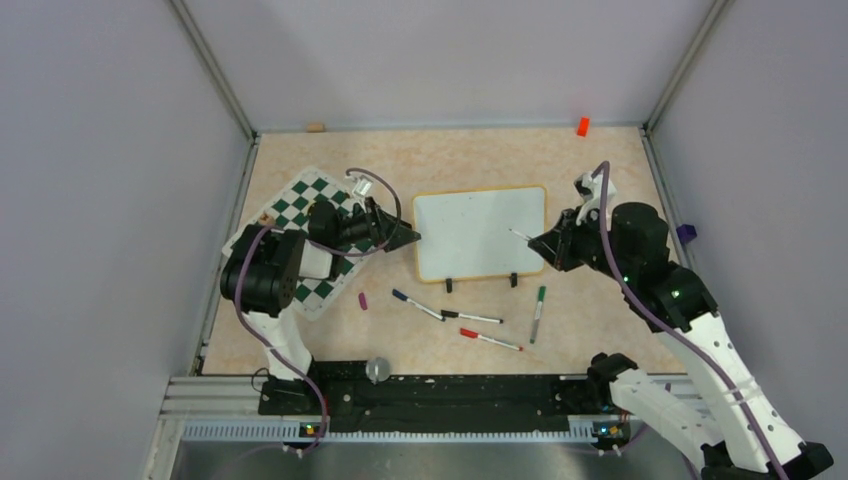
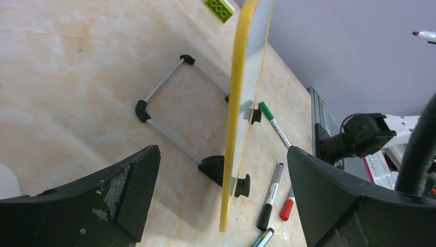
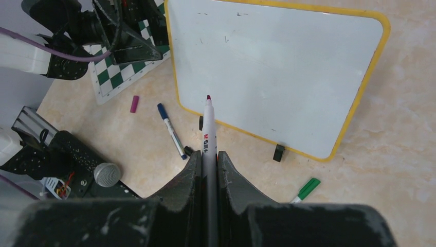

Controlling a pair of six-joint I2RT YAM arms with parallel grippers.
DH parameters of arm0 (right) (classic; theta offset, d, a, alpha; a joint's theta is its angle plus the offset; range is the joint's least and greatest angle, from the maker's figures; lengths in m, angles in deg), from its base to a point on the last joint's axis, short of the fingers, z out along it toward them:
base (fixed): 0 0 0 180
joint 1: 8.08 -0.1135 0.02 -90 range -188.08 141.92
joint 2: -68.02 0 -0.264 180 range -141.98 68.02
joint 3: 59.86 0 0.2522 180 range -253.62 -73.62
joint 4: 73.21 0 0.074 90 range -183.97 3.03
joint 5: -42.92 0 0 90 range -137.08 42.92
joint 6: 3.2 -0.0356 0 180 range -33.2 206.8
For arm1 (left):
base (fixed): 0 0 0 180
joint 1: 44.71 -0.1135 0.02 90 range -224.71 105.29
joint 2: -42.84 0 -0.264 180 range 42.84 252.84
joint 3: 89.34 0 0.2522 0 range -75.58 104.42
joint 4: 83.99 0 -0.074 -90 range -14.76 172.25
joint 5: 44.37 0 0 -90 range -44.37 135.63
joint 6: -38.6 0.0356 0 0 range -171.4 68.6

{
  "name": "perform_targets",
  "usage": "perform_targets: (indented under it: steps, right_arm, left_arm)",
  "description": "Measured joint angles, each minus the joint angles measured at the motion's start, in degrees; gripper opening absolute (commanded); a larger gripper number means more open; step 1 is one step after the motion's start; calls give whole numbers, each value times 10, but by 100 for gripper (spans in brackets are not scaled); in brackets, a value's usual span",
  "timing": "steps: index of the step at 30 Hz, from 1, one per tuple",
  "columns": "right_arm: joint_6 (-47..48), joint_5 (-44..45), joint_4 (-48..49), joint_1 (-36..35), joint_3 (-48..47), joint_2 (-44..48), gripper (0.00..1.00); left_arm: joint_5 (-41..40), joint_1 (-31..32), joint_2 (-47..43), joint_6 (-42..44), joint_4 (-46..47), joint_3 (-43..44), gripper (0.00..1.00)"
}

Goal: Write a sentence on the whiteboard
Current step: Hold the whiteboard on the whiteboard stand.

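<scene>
Yellow-framed whiteboard [image 1: 480, 233] blank; right hand [image 3: 208, 154] clamped on uncapped marker [image 3: 207, 126] aimed for writing; left hand [image 1: 408, 238] wide astride its left edge, likely for bracing.

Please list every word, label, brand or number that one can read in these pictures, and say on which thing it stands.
"M": red print on the white-barrelled marker held between the fingers of the right gripper; the rest of the print is too blurred to read.
White whiteboard with yellow frame: no writing, only tiny dark specks.
Blue-capped marker and green-capped marker: any print is too small to read.
</scene>
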Motion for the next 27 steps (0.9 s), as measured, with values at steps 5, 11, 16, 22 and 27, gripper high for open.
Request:
perform_targets:
  steps: [5, 11, 16, 22, 27]
  right_arm:
    - [8, -10, 13, 0, 0, -9, 0]
    - [9, -28, 16, 0, 0, -19, 0]
    - [9, -39, 17, 0, 0, -20, 0]
    - [6, -33, 18, 0, 0, -12, 0]
    - [2, -21, 16, 0, 0, 9, 0]
  left_arm:
    - [21, 1, -5, 38, -51, 30, 99]
    - [-15, 19, -66, 130, -139, -6, 99]
    - [25, 27, -22, 80, -69, -7, 99]
    - [72, 19, 72, -56, 100, 16, 99]
    - [90, 15, 68, -47, 103, 20, 96]
